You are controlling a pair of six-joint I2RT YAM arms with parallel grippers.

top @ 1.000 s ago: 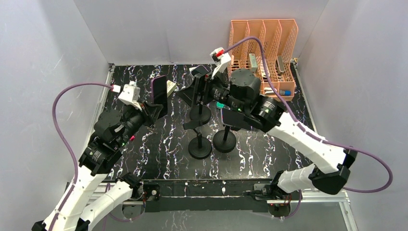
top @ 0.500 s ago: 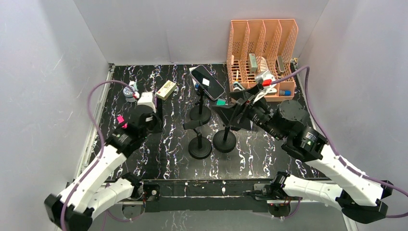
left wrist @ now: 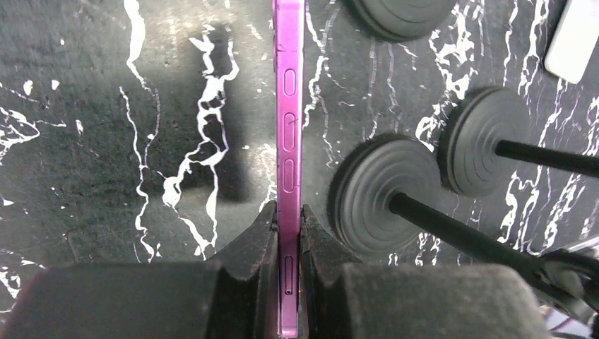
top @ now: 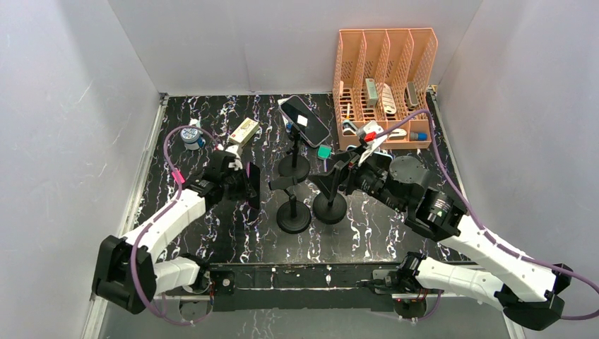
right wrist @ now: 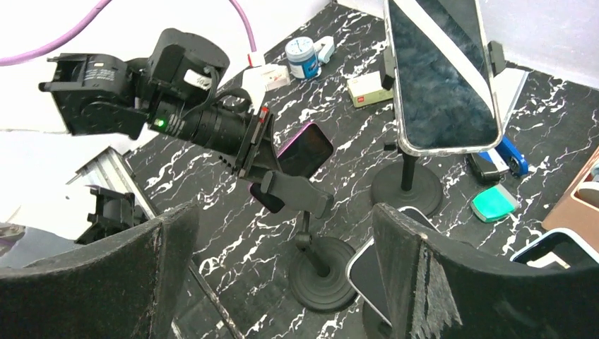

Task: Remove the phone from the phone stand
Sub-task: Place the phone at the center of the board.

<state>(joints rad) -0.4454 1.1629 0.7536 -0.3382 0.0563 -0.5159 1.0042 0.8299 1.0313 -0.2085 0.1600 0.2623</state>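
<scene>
Two grippers on record. Item one, the left gripper (left wrist: 288,229): jaws clamped flat on both faces of the purple phone (left wrist: 288,134), which is held on edge, clear of any cradle, just left of the empty phone stand (top: 292,214). Whether the phone's far end touches the table (top: 233,233) cannot be told. Item two, the right gripper (top: 339,175): fingers (right wrist: 159,272) spread wide with nothing between them, poised just right of the empty phone stand, over a second stand (top: 330,207) that sits beside it with a white-edged phone (right wrist: 367,275) at its top. Item three, a third stand (top: 293,168): directly behind the empty phone stand, taller, bearing a dark-screened phone (top: 304,120) tilted face-up. Item four, a teal pad (top: 324,151): on the table behind and right of the empty phone stand. Items five and six, a small cream box (top: 244,131) and a blue-and-white tub (top: 189,135): behind and left of it, the tub farther out. Item seven, an orange file rack (top: 385,49): well behind and right of the empty phone stand, against the back wall, small items in its slots.
</scene>
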